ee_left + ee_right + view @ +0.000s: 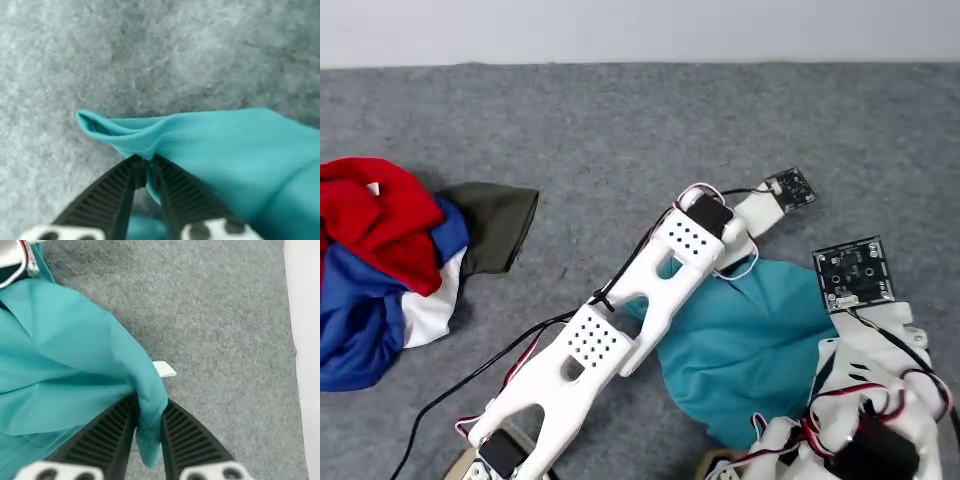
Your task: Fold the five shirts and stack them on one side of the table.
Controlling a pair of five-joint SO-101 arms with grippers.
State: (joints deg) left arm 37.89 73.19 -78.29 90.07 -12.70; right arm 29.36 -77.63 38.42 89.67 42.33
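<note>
The teal shirt (750, 340) lies crumpled on the table (620, 130), held at two edges. The left gripper (145, 167) is closed on a thin fold of its hem, caught only at the very tips of the jaws. A loose flap of hem sticks out just past them. The right gripper (149, 415) is clamped on another edge, with a lip of cloth hanging down between its jaws and a small white tab (164, 369) sticking out from the shirt just beyond them.

The left hold looks the weaker of the two. With so little cloth in the tips, a hard pull apart to spread the shirt could tear the hem free. One side would then drop and bunch again. Uneven lifting would likely skew the fold line. In the high view the left arm (620, 330) reaches across the shirt, so a low sweep could drag cloth along with it. The pile (390, 260) of remaining shirts sits well away from both grippers, out of harm's way.
</note>
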